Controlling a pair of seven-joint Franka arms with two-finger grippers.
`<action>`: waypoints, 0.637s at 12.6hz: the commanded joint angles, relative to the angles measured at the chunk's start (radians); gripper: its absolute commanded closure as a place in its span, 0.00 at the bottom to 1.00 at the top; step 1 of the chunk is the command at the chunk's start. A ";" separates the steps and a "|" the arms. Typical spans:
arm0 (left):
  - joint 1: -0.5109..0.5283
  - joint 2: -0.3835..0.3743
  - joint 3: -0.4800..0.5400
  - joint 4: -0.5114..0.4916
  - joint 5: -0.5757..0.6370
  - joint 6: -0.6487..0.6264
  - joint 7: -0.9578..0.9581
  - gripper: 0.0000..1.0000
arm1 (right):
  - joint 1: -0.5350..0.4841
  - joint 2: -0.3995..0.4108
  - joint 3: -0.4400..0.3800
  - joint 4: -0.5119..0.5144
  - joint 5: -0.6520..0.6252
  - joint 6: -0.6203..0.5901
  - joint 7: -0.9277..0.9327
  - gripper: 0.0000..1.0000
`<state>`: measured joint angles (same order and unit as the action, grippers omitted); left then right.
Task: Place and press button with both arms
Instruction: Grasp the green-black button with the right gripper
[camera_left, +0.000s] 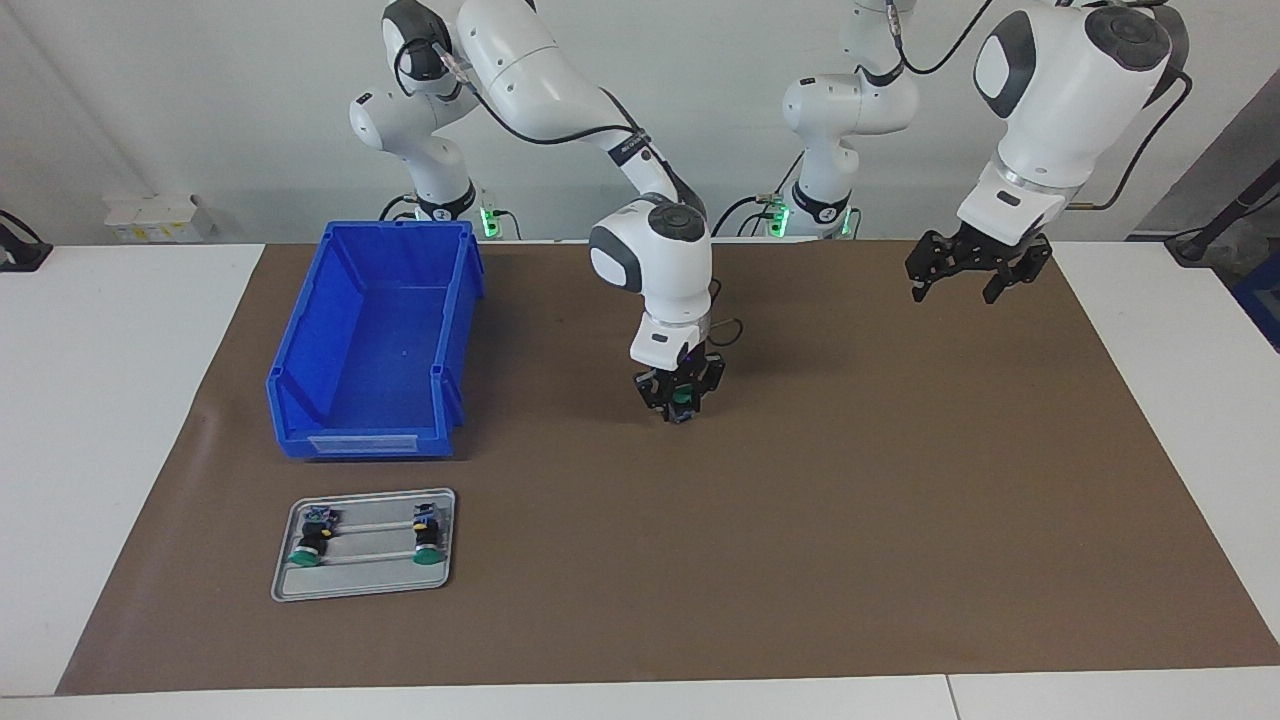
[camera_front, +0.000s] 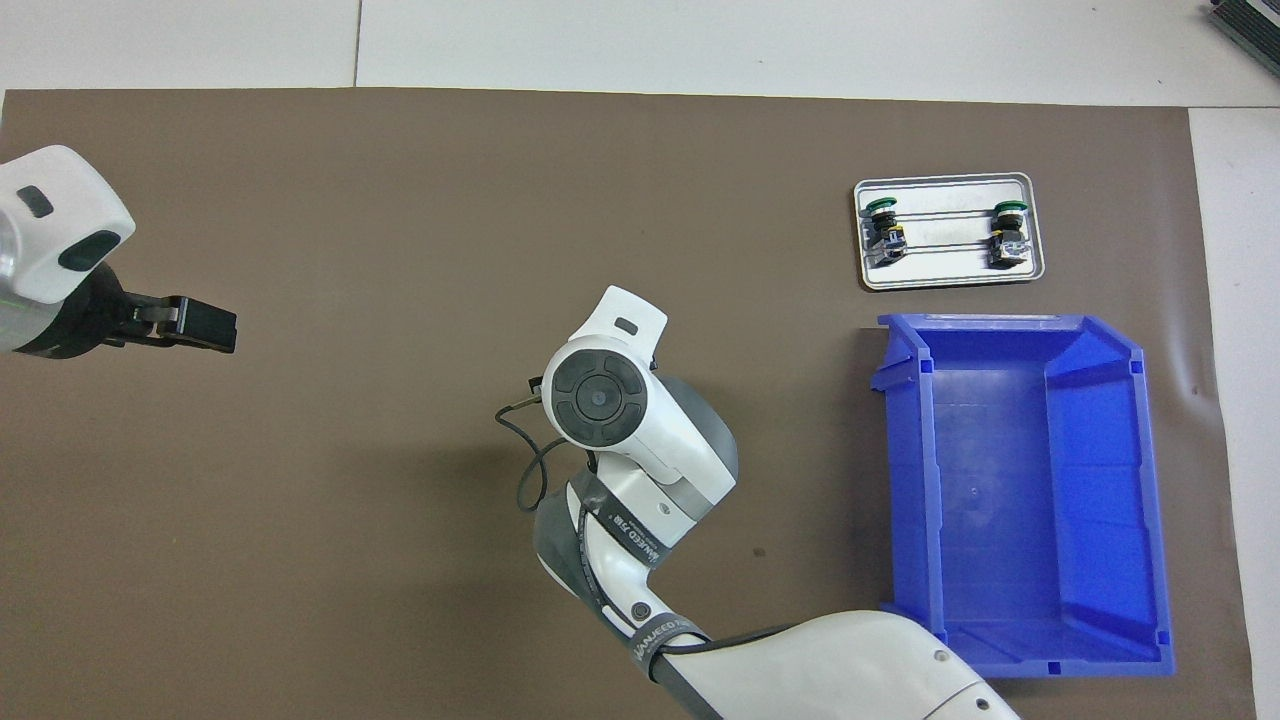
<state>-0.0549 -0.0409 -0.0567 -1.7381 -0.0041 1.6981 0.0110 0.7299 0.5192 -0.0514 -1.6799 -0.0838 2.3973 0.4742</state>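
In the facing view my right gripper reaches straight down to the middle of the brown mat. Its fingers are closing around the button, whose green shows between them. The overhead view hides that gripper and the button under the right arm's own wrist. My left gripper hangs open and empty over the mat toward the left arm's end of the table.
A blue bin stands empty toward the right arm's end. Beside it, farther from the robots, a grey tray holds two green-capped buttons.
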 joint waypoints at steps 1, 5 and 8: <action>0.015 -0.037 -0.005 -0.043 0.003 0.017 0.001 0.00 | 0.012 -0.011 -0.005 -0.015 -0.010 0.003 0.006 1.00; 0.035 -0.037 -0.003 -0.043 0.003 0.017 0.001 0.00 | 0.005 -0.027 -0.010 0.008 -0.010 -0.044 0.014 1.00; 0.035 -0.037 -0.003 -0.043 0.003 0.017 0.001 0.00 | -0.047 -0.132 -0.015 0.009 -0.005 -0.119 0.015 1.00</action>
<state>-0.0318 -0.0425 -0.0527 -1.7387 -0.0041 1.6979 0.0110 0.7237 0.4734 -0.0711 -1.6567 -0.0842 2.3375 0.4809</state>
